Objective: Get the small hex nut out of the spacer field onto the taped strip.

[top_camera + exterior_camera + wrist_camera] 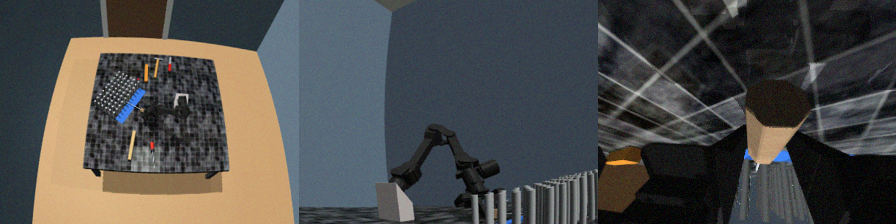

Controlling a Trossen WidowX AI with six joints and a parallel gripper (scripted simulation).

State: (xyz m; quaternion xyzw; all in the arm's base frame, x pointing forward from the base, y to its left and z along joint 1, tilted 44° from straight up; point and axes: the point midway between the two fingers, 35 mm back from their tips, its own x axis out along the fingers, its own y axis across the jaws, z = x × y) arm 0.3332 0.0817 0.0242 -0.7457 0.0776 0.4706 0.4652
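Note:
My gripper (144, 110) (765, 129) is shut on the wooden handle (141, 110) (773, 137) (495, 213) of a thin metal-shafted tool. The shaft (134, 105) reaches from the handle across the blue taped strip (123, 118) (515, 220) (783, 156) to the edge of the spacer field. Its tip lies at the front row in the top view; whether it touches a spacer cannot be told. The grey metal spacers (117, 91) (549, 205) (785, 195) look upright, in rows behind the strip. The hex nut cannot be made out in any view.
Toward the back lie an orange bar (146, 73), a hammer (156, 68) and a red-handled tool (169, 66). A wooden bar (132, 145) and a red screwdriver (152, 146) lie near the front edge. A pale block (387, 202) stands by the arm's base. A small red spot (138, 79) is beside the field.

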